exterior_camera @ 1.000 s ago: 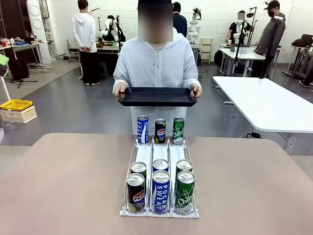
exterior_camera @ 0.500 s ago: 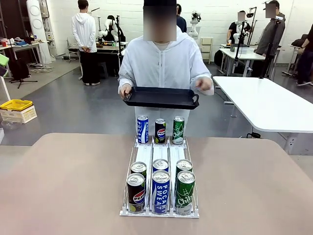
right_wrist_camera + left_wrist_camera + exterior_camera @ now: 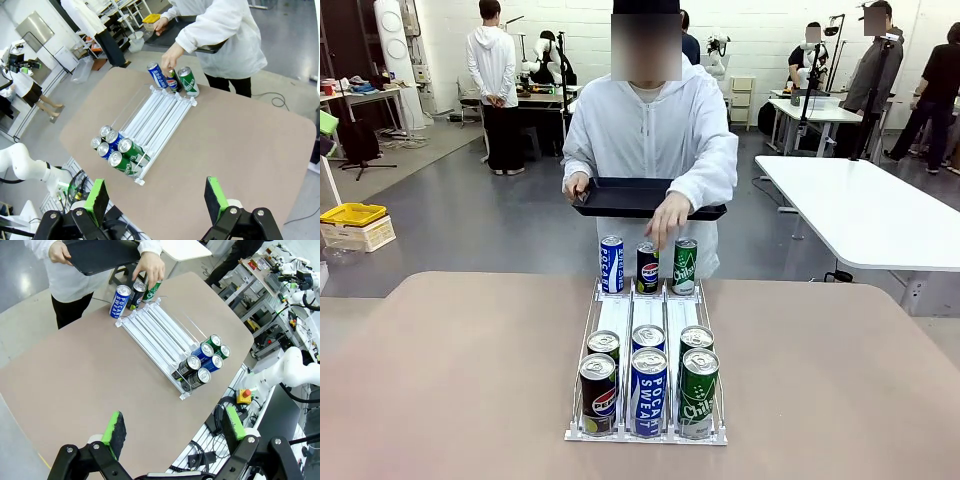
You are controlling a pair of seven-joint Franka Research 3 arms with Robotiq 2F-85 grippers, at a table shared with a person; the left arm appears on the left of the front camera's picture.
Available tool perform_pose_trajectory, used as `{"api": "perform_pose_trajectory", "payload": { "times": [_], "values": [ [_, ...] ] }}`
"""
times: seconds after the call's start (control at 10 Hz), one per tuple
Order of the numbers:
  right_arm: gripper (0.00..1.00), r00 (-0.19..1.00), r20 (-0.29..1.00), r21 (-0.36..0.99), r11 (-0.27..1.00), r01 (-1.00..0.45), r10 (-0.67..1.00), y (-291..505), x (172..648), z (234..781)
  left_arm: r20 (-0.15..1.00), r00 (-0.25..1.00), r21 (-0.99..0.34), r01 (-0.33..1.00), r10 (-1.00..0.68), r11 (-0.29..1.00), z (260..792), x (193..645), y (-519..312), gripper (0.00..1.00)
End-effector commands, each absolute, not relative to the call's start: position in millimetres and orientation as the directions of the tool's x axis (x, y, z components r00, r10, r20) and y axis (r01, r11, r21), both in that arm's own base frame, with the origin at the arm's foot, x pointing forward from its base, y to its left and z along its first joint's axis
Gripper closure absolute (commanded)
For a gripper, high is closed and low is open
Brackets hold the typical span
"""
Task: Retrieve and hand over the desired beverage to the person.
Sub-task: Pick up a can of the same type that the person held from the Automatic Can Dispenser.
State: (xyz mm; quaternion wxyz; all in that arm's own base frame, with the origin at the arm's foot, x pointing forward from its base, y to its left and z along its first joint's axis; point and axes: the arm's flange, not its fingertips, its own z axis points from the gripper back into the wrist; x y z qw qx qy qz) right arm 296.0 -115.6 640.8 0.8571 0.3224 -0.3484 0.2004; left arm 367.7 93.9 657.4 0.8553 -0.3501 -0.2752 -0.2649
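A broad tan tabletop (image 3: 450,380) spans the front view, with the person (image 3: 650,130) in a white zip-front hooded jacket standing at its 12 o'clock edge, facing the robot. The person holds a black tray (image 3: 620,197) level in front of the body, one hand (image 3: 576,185) gripping its 9 o'clock rim. A white three-lane rack (image 3: 617,318) lies on the middle of the tabletop, its lanes running from 6 to 12 o'clock. Both tools hang high above the tabletop, well apart from everything on it. The left tool (image 3: 174,425) is released, its green pads spread wide with nothing between them. The right tool (image 3: 156,198) is likewise released and empty. Six cans fill the rack's 6 o'clock end in two rows of three. The front row reads, from 9 to 3 o'clock, near Pepsi can (image 3: 597,394), near Pocari Sweat can (image 3: 648,391) and near green can (image 3: 698,392). Three more cans stand upright in a row at the rack's 12 o'clock end. These are a far Pocari Sweat can (image 3: 611,264) at 9 o'clock, a far Pepsi can (image 3: 648,268) in the middle and a far green can (image 3: 685,266) at 3 o'clock. The person's other hand (image 3: 667,218) reaches down in front of the tray to this row. Its fingertips are at the top of the far Pepsi can, though whether they grip it or only touch it cannot be told.
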Motion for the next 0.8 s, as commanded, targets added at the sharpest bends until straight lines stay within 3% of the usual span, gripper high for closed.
{"api": "perform_pose_trajectory", "payload": {
  "times": [0.0,0.7],
  "values": [
    [0.0,0.663,0.74,0.42,0.693,-0.586,0.112,-114.9,298.6,641.3,0.672,0.691,-0.448,0.665,-0.266,0.597,657.6,368.5,95.3,0.0],
    [0.0,0.663,0.74,0.42,0.693,-0.586,0.112,-114.9,298.6,641.3,0.672,0.691,-0.448,0.665,-0.266,0.597,657.6,368.5,95.3,0.0]
  ]
}}
